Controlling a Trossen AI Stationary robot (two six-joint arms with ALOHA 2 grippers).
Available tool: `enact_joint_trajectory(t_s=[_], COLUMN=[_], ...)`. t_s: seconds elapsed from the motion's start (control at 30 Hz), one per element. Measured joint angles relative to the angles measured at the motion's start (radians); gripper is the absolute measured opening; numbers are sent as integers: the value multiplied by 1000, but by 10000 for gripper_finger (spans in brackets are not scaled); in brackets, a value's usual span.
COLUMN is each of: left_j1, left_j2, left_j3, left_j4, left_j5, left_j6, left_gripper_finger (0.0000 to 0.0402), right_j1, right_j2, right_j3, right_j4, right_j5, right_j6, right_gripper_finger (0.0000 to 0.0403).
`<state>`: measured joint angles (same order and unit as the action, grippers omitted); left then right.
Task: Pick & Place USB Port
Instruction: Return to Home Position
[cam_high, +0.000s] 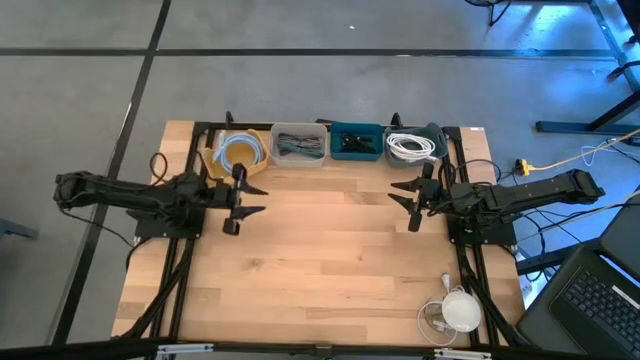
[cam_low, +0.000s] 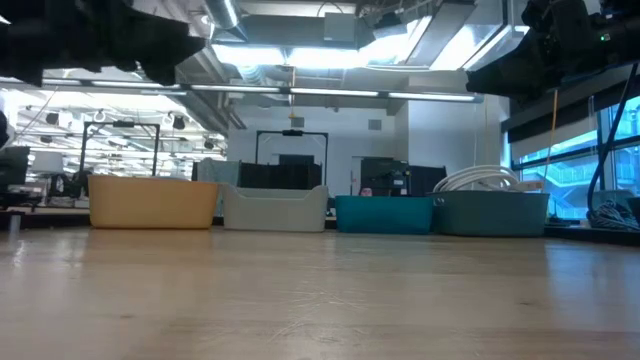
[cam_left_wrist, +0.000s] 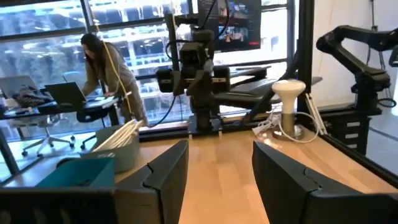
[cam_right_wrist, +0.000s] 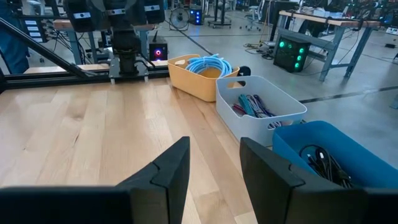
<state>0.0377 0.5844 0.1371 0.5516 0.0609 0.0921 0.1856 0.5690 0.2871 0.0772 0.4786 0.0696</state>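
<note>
Homing, sorting apparently done: cables (cam_high: 413, 146) in bins (cam_high: 298, 127) along the desk's (cam_high: 330, 260) far edge, left jaws and right jaws part open, empty, near its side edges; next, only settling to rest.

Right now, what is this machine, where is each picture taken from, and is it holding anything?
It is a robot with two dark arms at a wooden table. One picture looks straight down, one along the tabletop, and two come from cameras on the wrists. The left gripper and right gripper are open and empty. Along the far edge stand four bins of cables: a yellow bin, a light gray bin, a teal bin and a gray-blue bin. A white round object with a cord lies by the table's right edge.
</note>
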Motion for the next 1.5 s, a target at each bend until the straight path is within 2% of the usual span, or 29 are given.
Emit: enact_joint_trajectory(t_s=[0.2,0.4,0.6,0.87,1.1,1.5], left_j1=[-4,-2,-2,33,57,57], left_j2=[-189,-298,-409,-580,-585,-585], left_j3=[0,0,-131,-129,-129,-129], left_j4=[-203,-318,-249,-420,-516,-519], left_j5=[-20,-28,-40,-40,-27,-29], left_j6=[-6,-16,-11,-53,-54,-26], left_gripper_finger=[169,169,169,169,169,169], right_j1=[0,0,0,0,0,0], right_j2=[0,0,0,0,0,0], right_j3=[0,0,0,0,0,0], right_j4=[0,0,0,0,0,0], right_j5=[0,0,0,0,0,0], right_j6=[0,0,0,0,0,0], right_gripper_finger=[142,142,142,142,143,142])
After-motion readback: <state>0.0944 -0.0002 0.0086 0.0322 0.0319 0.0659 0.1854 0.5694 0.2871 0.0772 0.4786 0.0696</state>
